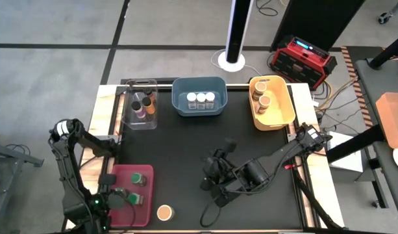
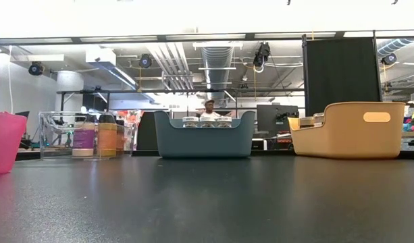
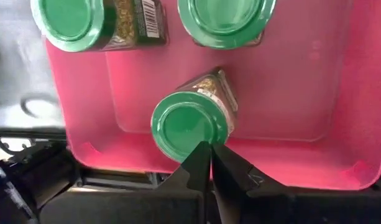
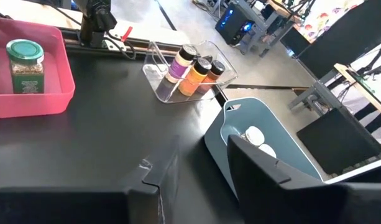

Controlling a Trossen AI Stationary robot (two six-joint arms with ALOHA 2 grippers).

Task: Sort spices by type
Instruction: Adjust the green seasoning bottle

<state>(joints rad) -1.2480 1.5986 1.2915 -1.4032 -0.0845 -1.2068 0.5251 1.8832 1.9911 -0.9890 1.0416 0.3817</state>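
Black counter with four bins. Red bin sits at the near left corner; clear bin, blue bin and yellow bin line the far edge from left to right

Left gripper hangs over the red bin at its left edge, fingers pressed fully together with nothing between them. Their tips sit right at the lid of a green-lid jar that leans tilted inside the bin. Two more green-lid jars stand farther in; the second is beside the first

Right gripper is low over the middle of the counter, fingers partly apart and empty; bare counter shows between them in the right wrist view

Clear bin holds dark-lid jars, seen in the right wrist view as three in a row, purple and orange labels. Blue bin holds three white-lid jars side by side. Yellow bin holds tan-lid jars toward its far left part

One tan-lid jar stands alone on the counter, just beside the red bin's near right corner, outside any bin, well apart from the right gripper

Low view shows the bins in a row against the room; a person is visible far behind the blue bin
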